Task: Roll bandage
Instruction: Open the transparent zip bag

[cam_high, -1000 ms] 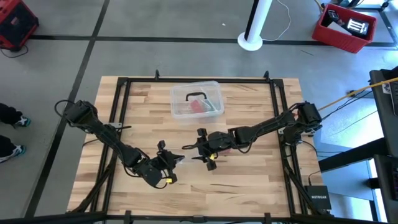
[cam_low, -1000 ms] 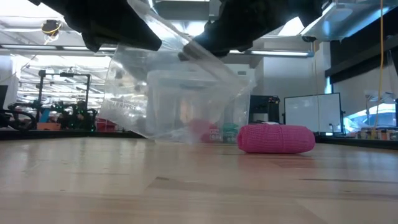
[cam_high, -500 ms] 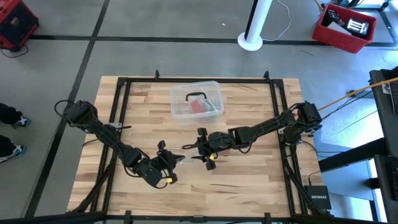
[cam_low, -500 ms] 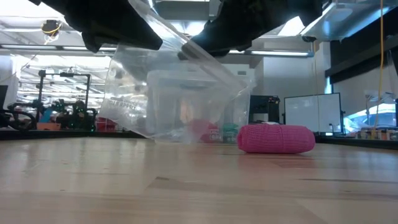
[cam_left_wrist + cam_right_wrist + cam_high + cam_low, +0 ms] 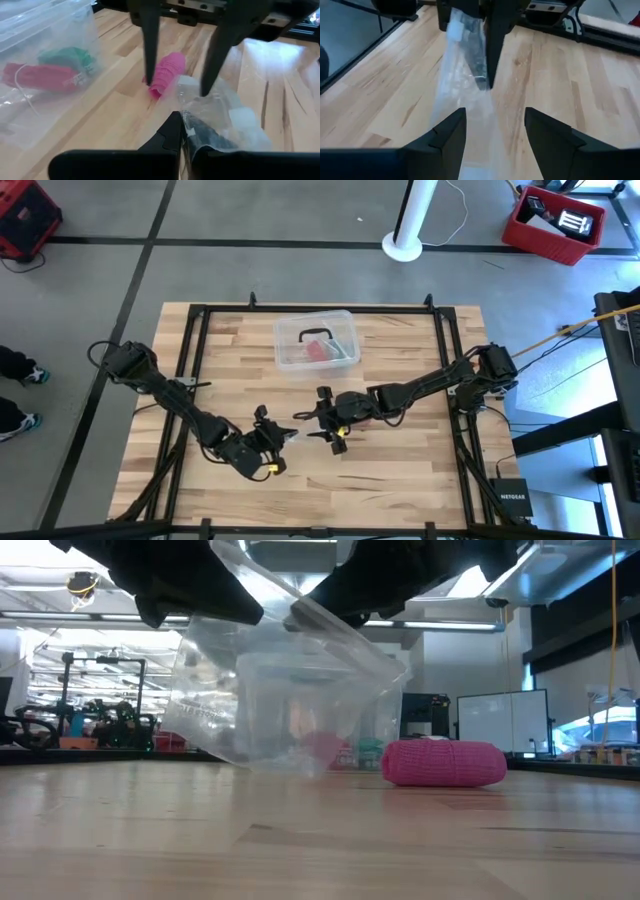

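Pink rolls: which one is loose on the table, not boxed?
The bandage, bare on the wood by the right tool. The other pink roll lies inside the clear plastic box.

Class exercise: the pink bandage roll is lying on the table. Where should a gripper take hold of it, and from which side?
Probably from above, across the middle of the bandage roll. It lies on its side on the table, so its curved flanks are exposed and its flat ends point sideways.

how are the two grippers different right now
The left gripper is shut on the clear plastic wrapper; the right gripper is open, the wrapper hanging between its fingers. Both sit near the table's middle, the right beside the pink bandage roll. Both are dark and two-fingered.
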